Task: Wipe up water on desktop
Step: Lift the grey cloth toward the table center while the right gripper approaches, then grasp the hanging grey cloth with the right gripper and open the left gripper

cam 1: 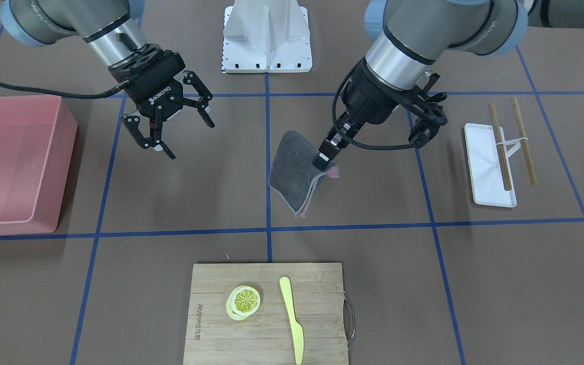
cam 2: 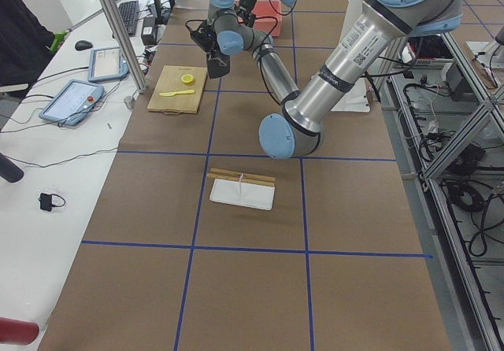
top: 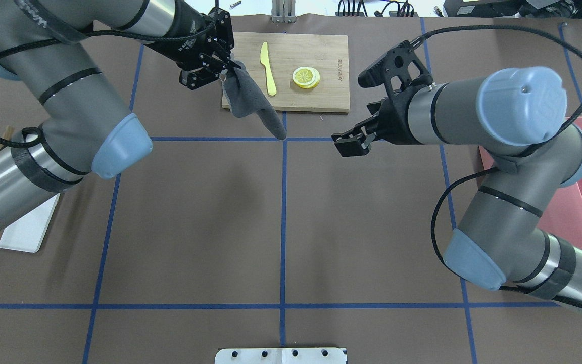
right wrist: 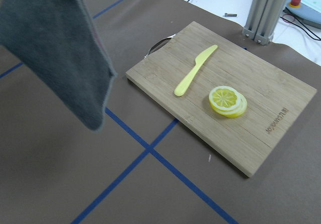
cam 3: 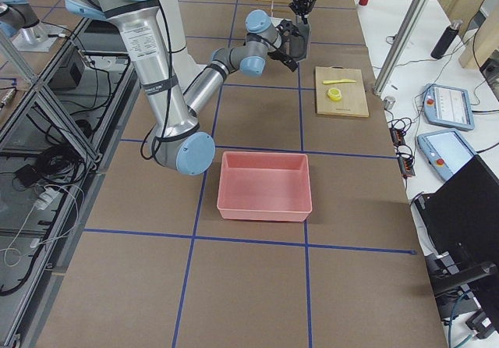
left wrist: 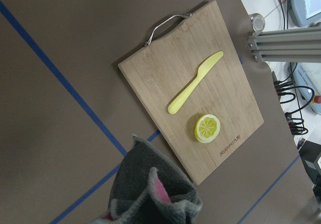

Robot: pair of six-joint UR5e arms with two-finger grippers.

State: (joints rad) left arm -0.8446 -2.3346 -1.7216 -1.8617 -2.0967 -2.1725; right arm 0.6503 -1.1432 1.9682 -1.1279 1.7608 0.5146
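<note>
The desktop [cam 1: 383, 289] is a matte brown surface with a blue tape grid; I see no water on it. My left gripper [cam 1: 323, 161] is shut on one edge of a folded grey cloth [cam 1: 296, 175] with pink trim, which hangs free above the desktop's middle. In the overhead view the left gripper [top: 226, 71] holds the cloth [top: 253, 101] by the cutting board's near corner. The cloth also shows in the left wrist view [left wrist: 150, 194] and the right wrist view [right wrist: 55, 48]. My right gripper [cam 1: 186, 138] is open and empty, and also shows overhead [top: 350, 143].
A bamboo cutting board [cam 1: 211, 329] carries lemon slices [cam 1: 245, 300] and a yellow knife [cam 1: 292, 317]. A pink bin [cam 1: 43, 167] stands on the right arm's side. A white stand [cam 1: 482, 162] with two wooden bars lies on the left arm's side.
</note>
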